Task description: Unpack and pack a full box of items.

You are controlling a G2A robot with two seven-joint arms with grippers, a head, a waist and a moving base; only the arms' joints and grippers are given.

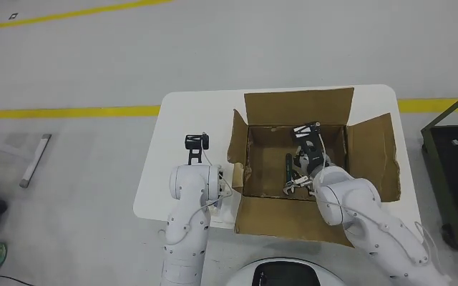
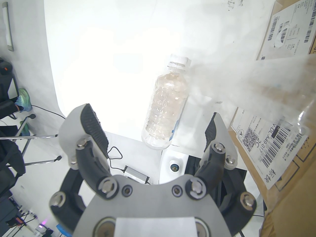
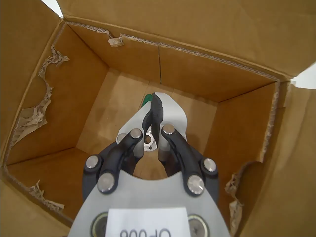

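The box (image 1: 315,107) stands open on the white table (image 1: 186,114), flaps spread, with a green-handled tool (image 1: 288,168) lying on its floor. From above, the tool's long axis runs twelve to six, metal head at the six end. It lies just at nine o'clock of the right gripper (image 3: 155,99), which is down inside the box, so that arm is plainly the nearer. Its pads are clenched flat together, and I cannot tell whether they nip any of the tool. The right wrist view puts the green tip just beside the fingertips and bright metal between the finger roots, so I judge the tool runs along the fingers, not across them. The left gripper (image 2: 150,111) hangs released outside the box at nine o'clock, and its own view adds a clear bottle (image 2: 170,92) lying on the table beside the box wall.
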